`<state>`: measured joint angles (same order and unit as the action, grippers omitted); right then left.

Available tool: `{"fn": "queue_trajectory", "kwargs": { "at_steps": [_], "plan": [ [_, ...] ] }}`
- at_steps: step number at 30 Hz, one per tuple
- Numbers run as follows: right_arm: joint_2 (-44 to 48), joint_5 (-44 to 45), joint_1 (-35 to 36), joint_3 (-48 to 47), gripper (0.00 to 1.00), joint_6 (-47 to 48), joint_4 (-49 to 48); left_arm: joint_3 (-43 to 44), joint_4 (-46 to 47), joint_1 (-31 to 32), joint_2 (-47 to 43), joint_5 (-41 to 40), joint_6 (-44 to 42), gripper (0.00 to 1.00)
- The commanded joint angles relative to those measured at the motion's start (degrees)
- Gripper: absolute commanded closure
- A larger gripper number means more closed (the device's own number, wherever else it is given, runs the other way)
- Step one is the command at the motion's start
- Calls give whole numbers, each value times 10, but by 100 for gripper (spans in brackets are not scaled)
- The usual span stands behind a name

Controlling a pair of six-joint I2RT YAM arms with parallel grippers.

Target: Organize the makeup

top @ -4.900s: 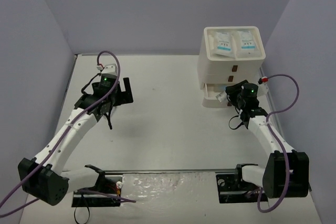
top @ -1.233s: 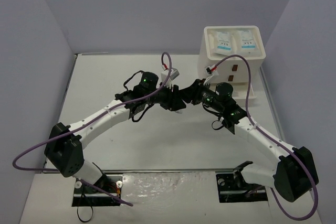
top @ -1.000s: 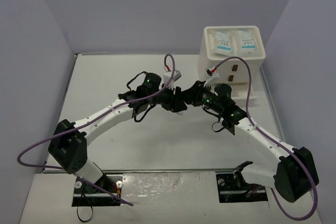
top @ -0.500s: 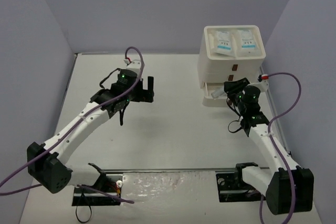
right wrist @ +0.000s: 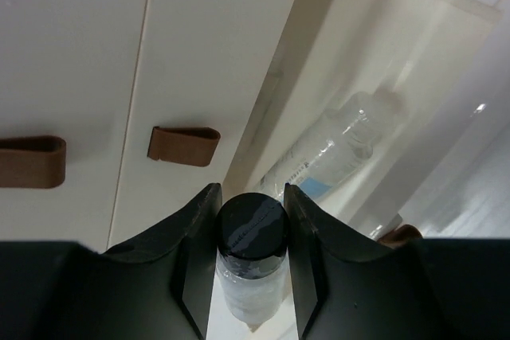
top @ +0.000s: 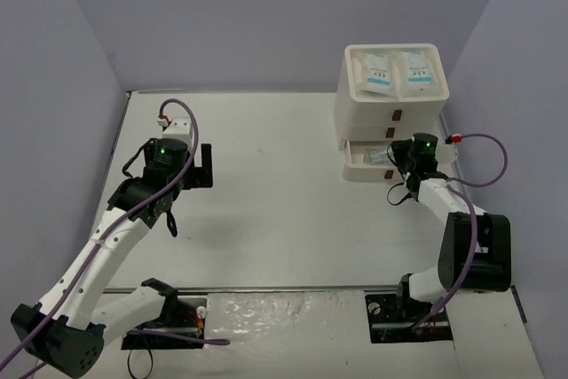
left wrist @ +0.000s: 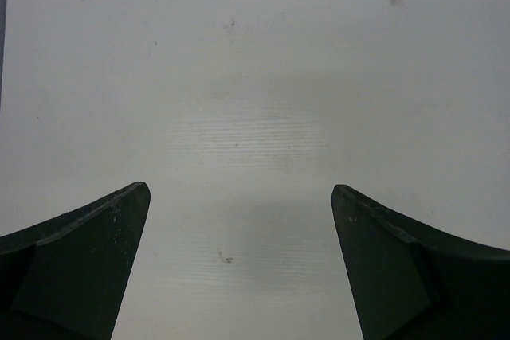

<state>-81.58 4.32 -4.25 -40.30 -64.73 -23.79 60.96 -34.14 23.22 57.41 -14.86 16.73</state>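
Note:
In the right wrist view my right gripper is shut on a small clear vial with a black cap, both fingers against the cap. It hangs over the open bottom drawer of the white drawer box. A second clear vial with blue print lies inside that drawer. Two white sachets lie on the box's top. My left gripper is wide open over bare table at the left, nothing between its fingers.
The drawer box stands at the back right against the wall, with brown handles on its closed drawers. The pulled-out drawer juts toward the table's middle. Grey walls close in the left, back and right sides.

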Motion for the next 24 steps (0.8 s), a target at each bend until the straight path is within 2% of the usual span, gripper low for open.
{"fn": "queue_trajectory", "kwargs": {
  "at_steps": [1, 6, 9, 11, 15, 20, 24],
  "plan": [
    [-2, 5, -15, -63, 49, -20, -44, 8, 9, -12, -2, 0, -11, 3],
    [15, -28, -24, -87, 18, 80, 11, 8, 11, -25, -8, 18, -9, 3],
    [28, -77, -27, -104, 9, 173, 57, 4, 13, -33, -13, 29, -9, 3],
    [43, -110, -27, -112, 8, 284, 96, 2, 14, -35, -18, 34, -11, 3],
    [75, -152, -27, -85, 7, 397, 137, 0, 16, -39, -21, 39, -12, 3],
    [97, -177, -27, -32, 9, 454, 143, 0, 16, -44, -20, 53, -14, 3],
    [75, -183, -27, -19, 16, 495, 146, -2, 19, -45, -21, 56, -14, 3]
  ]
}}
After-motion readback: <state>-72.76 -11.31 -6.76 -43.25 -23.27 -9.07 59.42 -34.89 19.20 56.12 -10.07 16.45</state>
